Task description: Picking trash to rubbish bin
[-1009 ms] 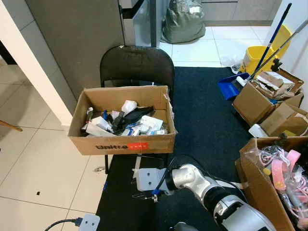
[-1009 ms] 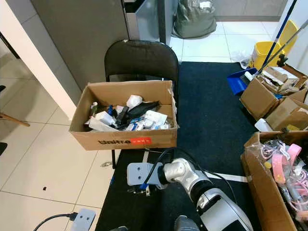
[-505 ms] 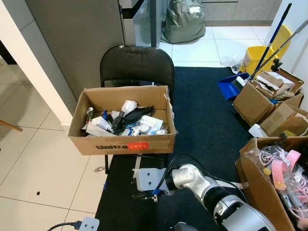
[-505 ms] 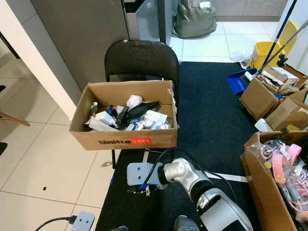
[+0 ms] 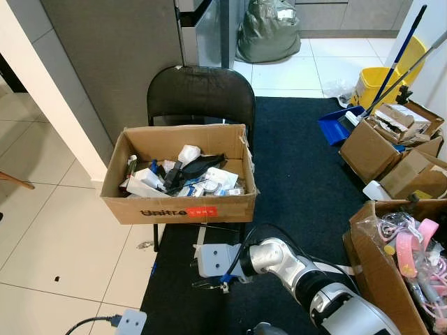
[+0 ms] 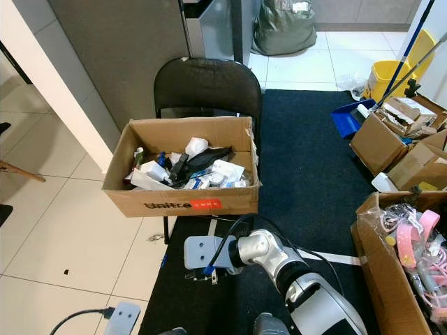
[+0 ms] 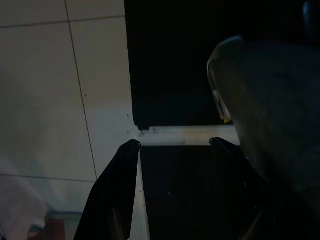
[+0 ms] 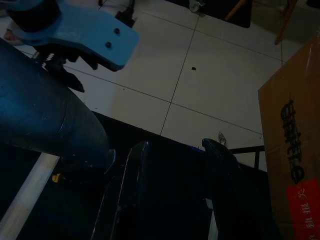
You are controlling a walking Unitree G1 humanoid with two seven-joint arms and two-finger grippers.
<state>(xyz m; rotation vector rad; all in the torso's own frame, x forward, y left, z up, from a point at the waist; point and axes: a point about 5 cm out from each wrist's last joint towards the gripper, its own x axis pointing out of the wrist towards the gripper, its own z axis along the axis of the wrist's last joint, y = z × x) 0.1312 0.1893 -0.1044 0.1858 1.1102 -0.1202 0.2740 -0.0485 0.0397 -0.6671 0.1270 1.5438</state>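
A cardboard box (image 5: 179, 207) with a red label stands on a black folding chair (image 5: 200, 92). It holds mixed trash: crumpled white paper (image 5: 186, 153), a black piece (image 5: 196, 165) and white packets (image 5: 218, 179). My right arm (image 5: 279, 259) reaches left over the dark carpet just in front of the chair, below the box. In the right wrist view the right gripper (image 8: 177, 147) is open over carpet and tile, nothing between its fingers, with the box's side (image 8: 295, 165) close by. The left gripper (image 7: 174, 142) is open and empty above the carpet's edge.
Dark carpet (image 5: 300, 167) runs ahead and to the right; pale tiles (image 5: 63, 237) lie on the left. Open cardboard boxes (image 5: 391, 150) and a box of pink items (image 5: 408, 255) line the right. A yellow bucket (image 5: 374, 82), a blue dustpan (image 5: 334, 125) and a green bag (image 5: 267, 31) are around.
The whole view has shifted very slightly. The right arm, the box and its contents have kept their places.
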